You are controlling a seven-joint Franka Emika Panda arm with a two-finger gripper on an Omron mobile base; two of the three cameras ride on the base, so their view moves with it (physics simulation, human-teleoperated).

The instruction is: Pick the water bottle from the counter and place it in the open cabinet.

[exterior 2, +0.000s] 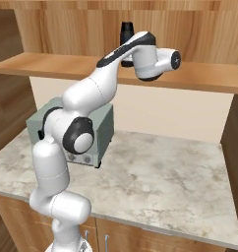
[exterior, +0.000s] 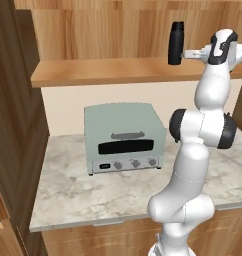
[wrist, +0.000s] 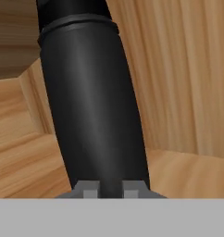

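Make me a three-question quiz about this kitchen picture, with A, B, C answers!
1. Where is the water bottle?
A. Up at the cabinet shelf
B. Lying on the counter
C. Inside the toaster oven

2. What colour is the toaster oven?
A. Red
B. Pale green
C. Black

3. What is the claw doing?
A. Hanging open over the floor
B. Turning an oven knob
C. Shut on the water bottle

Answers: 1 A, the bottle stands upright at shelf height in both base views. 2 B, its body is pale green. 3 C, the hand view has the black bottle between the fingertips.
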